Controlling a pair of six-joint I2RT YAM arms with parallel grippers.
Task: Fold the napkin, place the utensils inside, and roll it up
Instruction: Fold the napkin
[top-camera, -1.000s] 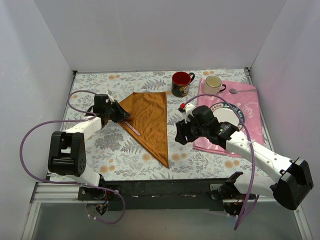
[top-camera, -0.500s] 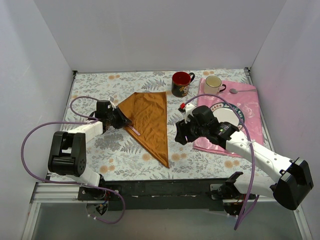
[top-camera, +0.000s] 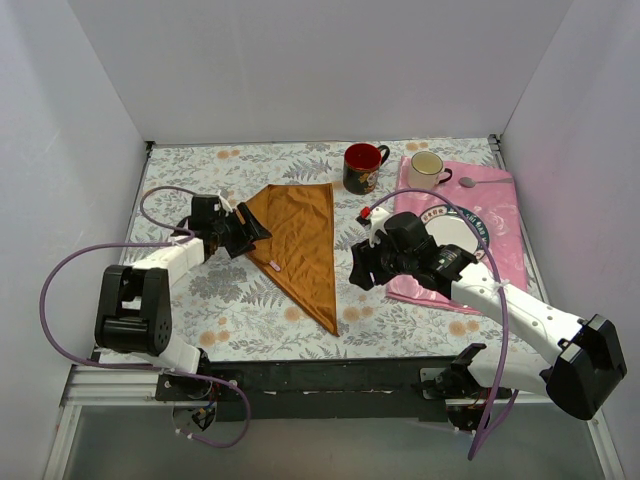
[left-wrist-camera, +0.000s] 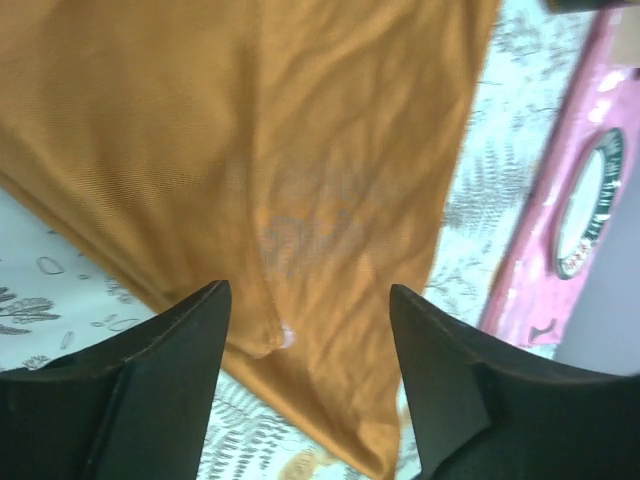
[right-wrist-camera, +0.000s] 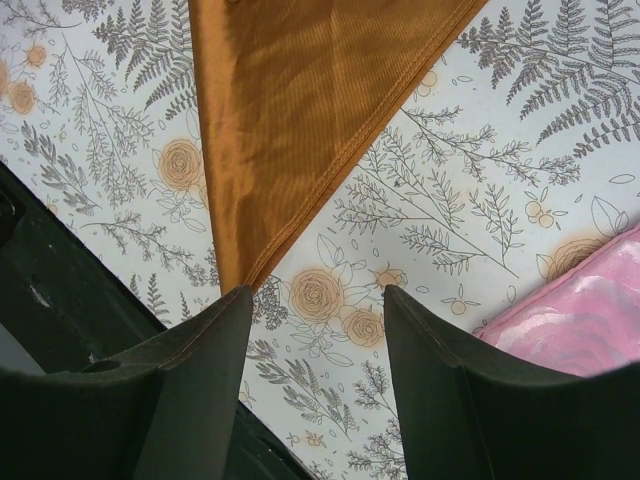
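Note:
The rust-orange napkin (top-camera: 302, 238) lies folded into a long triangle on the floral table cover, its tip pointing toward the near edge. In the left wrist view the napkin (left-wrist-camera: 300, 150) fills the frame, with a small pale tag at its folded edge. My left gripper (top-camera: 252, 230) (left-wrist-camera: 308, 290) hangs open over the napkin's left edge, with nothing between its fingers. My right gripper (top-camera: 358, 272) (right-wrist-camera: 317, 292) is open just above the bare table cover, right of the napkin's (right-wrist-camera: 300, 100) lower tip. A spoon is in view on the pink cloth.
A pink cloth (top-camera: 500, 215) (right-wrist-camera: 590, 320) lies at the right with a white plate (top-camera: 458, 232), partly behind my right arm, a cream mug (top-camera: 427, 168) and a grey spoon. A dark red mug (top-camera: 361, 167) stands behind the napkin. White walls enclose the table.
The left gripper was shut on the napkin's left edge and has opened, letting the cloth go. It dipped toward the near edge, then came back. The right arm has barely moved.

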